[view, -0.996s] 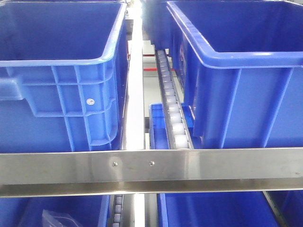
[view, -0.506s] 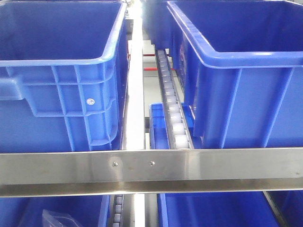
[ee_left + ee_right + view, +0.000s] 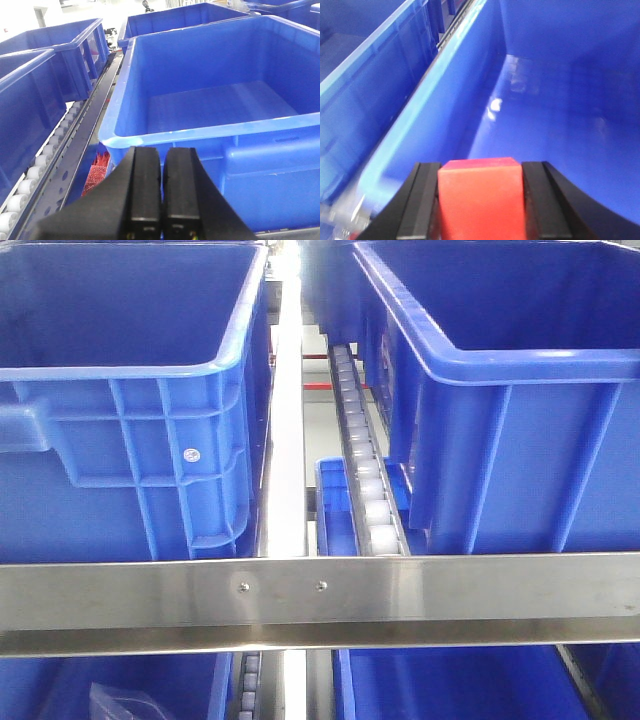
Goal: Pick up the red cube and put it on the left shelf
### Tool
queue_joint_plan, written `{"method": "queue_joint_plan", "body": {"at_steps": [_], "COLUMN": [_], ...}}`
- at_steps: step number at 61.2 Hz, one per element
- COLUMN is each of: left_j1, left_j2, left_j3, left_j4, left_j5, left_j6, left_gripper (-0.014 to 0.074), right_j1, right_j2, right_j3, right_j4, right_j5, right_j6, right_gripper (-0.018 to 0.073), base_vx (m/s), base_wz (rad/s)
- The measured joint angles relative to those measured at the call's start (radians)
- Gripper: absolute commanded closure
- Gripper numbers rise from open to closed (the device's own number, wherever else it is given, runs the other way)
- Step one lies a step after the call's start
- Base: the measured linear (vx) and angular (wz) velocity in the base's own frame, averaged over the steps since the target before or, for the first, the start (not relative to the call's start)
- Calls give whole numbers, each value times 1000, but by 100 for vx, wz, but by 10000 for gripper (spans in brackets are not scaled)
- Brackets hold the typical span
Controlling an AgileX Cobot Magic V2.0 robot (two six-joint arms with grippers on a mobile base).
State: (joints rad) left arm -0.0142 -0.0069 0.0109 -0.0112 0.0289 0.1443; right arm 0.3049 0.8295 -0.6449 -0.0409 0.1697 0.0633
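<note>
Red cube (image 3: 481, 197) sits clamped between the black fingers of the right gripper (image 3: 481, 200), whose jaws are closed onto its two sides, and it hangs over the inside of a deep blue bin (image 3: 540, 95) close to that bin's light-blue rim. The pick therefore looks done and the carry is the step in hand; the placing on the left shelf is not yet made. The next move probably calls for lifting the cube clear of the bin wall and taking it across toward the left, keeping the grip firm. The left gripper (image 3: 161, 200) holds nothing, its jaws pressed almost together, and it hovers in front of another empty blue bin (image 3: 220, 100) beside a roller track (image 3: 45, 160). In the front view the steel shelf rail (image 3: 320, 602) runs across, with tall bin walls above it; neither arm shows there, and those walls and the rail could obstruct a low crossing.
</note>
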Motion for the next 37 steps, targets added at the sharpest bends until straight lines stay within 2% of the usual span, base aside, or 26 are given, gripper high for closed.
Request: {"method": "queue_joint_plan", "body": {"at_steps": [19, 37], "left_j1": [0, 0], "left_j2": [0, 0], "left_j3": [0, 0], "left_j4": [0, 0], "left_j5": [0, 0], "left_j6": [0, 0], "left_gripper": [491, 491], "right_j1": [-119, -135], "right_j2": [298, 484], "right_j3": [-165, -256], "right_j4": [0, 0], "right_j5": [-75, -125], "right_j6": [0, 0], "right_gripper": [501, 491], "base_vx": [0, 0], "base_wz": [0, 0]}}
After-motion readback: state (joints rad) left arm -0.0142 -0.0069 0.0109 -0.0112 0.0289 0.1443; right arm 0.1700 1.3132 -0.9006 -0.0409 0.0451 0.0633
